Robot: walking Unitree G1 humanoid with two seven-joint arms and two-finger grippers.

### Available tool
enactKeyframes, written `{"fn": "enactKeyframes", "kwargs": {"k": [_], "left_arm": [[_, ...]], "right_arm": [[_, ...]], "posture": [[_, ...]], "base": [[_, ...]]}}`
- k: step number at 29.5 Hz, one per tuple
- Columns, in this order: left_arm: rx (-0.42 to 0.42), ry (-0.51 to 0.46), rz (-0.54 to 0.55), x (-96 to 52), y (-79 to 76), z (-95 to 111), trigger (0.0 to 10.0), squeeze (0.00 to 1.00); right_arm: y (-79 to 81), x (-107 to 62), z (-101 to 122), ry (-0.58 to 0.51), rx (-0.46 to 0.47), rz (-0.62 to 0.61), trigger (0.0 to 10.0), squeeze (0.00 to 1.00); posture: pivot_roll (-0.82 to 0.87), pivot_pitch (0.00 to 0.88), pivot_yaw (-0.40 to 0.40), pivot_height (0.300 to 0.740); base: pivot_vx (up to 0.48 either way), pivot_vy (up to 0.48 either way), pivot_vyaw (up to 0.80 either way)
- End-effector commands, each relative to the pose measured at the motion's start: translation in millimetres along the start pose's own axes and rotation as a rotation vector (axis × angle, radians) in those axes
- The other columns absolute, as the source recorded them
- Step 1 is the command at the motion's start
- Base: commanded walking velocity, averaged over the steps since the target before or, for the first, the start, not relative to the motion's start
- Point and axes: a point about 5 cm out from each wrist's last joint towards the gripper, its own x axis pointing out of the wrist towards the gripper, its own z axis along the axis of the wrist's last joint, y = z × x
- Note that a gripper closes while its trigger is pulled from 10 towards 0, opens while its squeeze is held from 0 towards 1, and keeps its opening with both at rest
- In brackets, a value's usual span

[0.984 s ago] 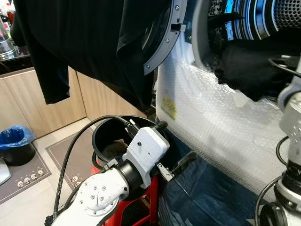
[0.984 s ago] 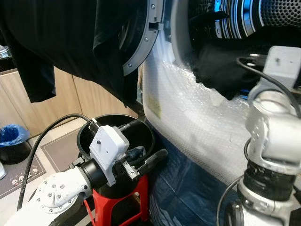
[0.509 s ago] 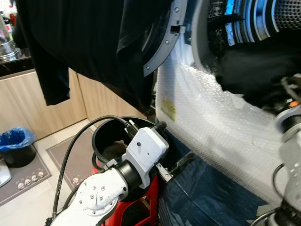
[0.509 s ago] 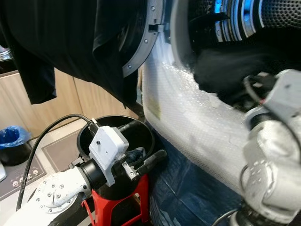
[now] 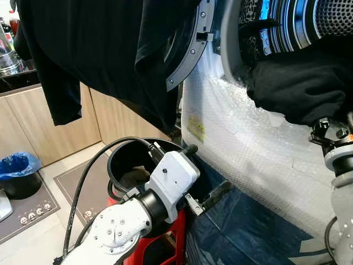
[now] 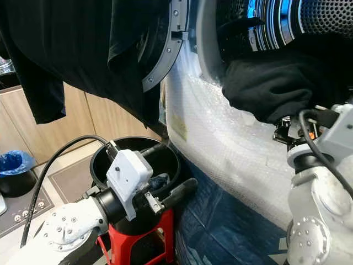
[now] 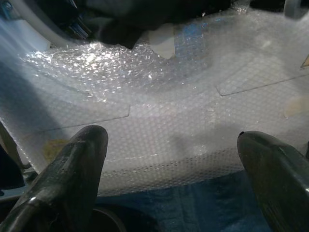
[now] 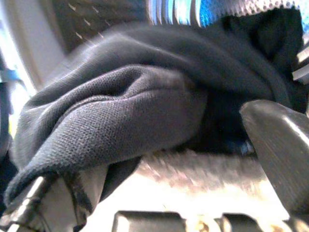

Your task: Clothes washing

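Loading is looking partly done: a dark garment [image 6: 276, 91] is bulging out of the washer's drum [image 6: 309, 22] over the bubble-wrapped front [image 5: 248, 149], and the right gripper [image 8: 159, 159] is sitting right under that fabric with fingers spread, gripping nothing. The left gripper [image 5: 205, 172] is hanging with fingers apart and empty over the black bucket [image 5: 129, 160], where a little laundry is lying. Another dark cloth [image 5: 110, 49] is draping over the open door [image 5: 190, 49], so pushing the bulge in and moving those pieces is probably remaining.

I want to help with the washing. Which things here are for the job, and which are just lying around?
For the washing:
bubble-wrapped white washing machine
bundled black garment at the drum mouth
round black bucket with clothes
right gripper
left gripper

Just around:
blue-lined black bin
wooden cabinets
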Motion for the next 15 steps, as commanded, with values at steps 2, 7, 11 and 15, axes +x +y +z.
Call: {"fn": "enactKeyframes", "kwargs": {"k": [2,7,11,15], "left_arm": [[0.002,-0.018,-0.017,1.7,-1.1,3,10.0,0.00],[0.004,-0.014,-0.017,1.4,0.1,2,10.0,0.00],[0.005,-0.015,-0.015,1.3,0.5,2,10.0,0.00],[0.005,-0.015,-0.014,1.3,0.8,2,10.0,0.00]], "right_arm": [[9.7,0.9,9,-0.097,-0.186,0.111,10.0,0.00],[7.9,-0.4,9,-0.128,-0.319,0.216,10.0,0.00],[-8.0,4.1,7,-0.134,-0.532,0.224,10.0,0.00],[-13.8,6.3,7,-0.146,-0.554,0.199,10.0,0.00]], "posture": [[-0.04,0.019,-0.077,0.740],[-0.04,0.020,-0.077,0.740],[-0.04,0.021,-0.076,0.740],[-0.04,0.021,-0.076,0.740]], "base": [[0.000,0.000,0.00],[0.000,0.000,0.00],[0.000,0.000,0.00],[0.000,0.000,0.00]]}}
